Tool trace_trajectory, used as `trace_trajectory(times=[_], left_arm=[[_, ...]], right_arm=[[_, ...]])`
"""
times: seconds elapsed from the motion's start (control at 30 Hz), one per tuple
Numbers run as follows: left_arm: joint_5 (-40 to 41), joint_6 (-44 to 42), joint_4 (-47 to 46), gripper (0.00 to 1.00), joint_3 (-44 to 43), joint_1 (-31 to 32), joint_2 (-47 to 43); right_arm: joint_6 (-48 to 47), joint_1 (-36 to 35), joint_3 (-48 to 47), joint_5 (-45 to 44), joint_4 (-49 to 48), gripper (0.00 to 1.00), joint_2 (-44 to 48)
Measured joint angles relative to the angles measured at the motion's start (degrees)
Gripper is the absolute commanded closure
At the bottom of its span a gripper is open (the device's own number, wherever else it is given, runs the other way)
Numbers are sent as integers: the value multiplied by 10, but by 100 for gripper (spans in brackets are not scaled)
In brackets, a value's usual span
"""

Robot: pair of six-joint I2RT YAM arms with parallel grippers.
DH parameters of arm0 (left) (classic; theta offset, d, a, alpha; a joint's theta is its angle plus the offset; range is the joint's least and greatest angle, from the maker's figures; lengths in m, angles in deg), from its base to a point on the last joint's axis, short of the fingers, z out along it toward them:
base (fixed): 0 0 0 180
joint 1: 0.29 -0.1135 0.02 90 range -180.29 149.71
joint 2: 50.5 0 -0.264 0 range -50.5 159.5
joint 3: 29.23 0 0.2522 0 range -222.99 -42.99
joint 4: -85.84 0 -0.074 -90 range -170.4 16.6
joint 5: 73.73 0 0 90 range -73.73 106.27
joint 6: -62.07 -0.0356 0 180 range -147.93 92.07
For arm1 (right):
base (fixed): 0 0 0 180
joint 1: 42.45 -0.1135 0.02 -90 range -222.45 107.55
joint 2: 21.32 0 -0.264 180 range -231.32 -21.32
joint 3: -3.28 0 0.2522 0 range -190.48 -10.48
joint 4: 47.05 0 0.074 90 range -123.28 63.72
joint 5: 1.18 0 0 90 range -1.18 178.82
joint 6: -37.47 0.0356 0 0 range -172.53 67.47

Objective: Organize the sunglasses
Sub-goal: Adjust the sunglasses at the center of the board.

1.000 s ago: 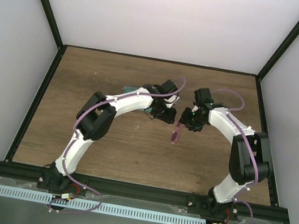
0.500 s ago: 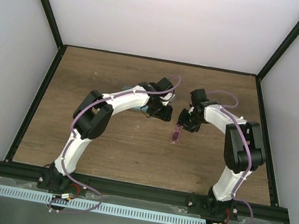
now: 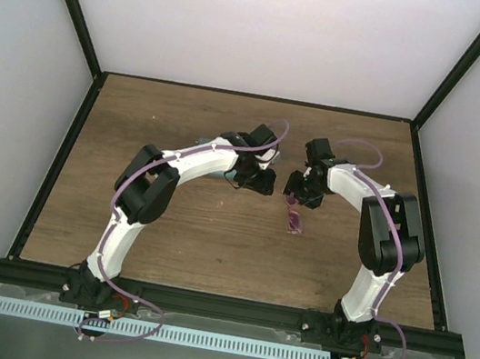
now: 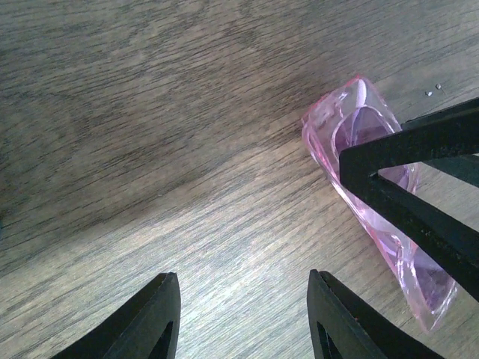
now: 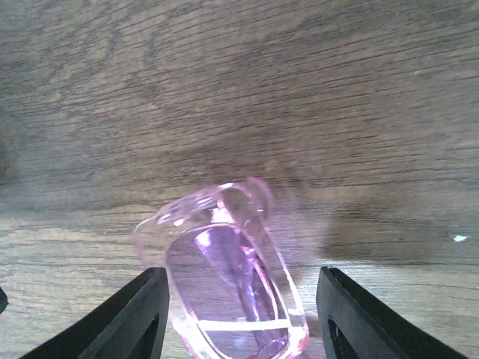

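Sunglasses (image 5: 224, 284) lie folded on the table (image 3: 123, 215), about its middle and a little toward the right edge. The frame is thin, translucent pink plastic with rounded corners, and the lenses are a pinkish violet. The right gripper (image 5: 241, 277) tips down over them from a bent arm. Its flat black fingers (image 5: 127, 318) are spread to either side of the frame and do not pinch it. Just to the left, the left gripper (image 4: 241, 284) hangs low over matte brown wood grain, jaws parted with nothing between.
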Motion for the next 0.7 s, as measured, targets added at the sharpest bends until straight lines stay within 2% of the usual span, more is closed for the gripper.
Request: trace_trajectory(times=[0.13,0.37,0.43,0.57,0.7], left_arm=[[-3,0,0,51,0,0,0],[-3,0,0,51,0,-2,0],[-4,0,0,51,0,-3,0],[-5,0,0,51,1,-5,0],[-9,1,-1,51,1,-7,0]], right_arm=[[-7,5,0,-5,3,42,-1],[-26,11,0,-13,9,32,0],[-37,11,5,-21,9,31,9],[-62,10,36,-33,9,36,61],[-85,6,67,-29,1,49,102]])
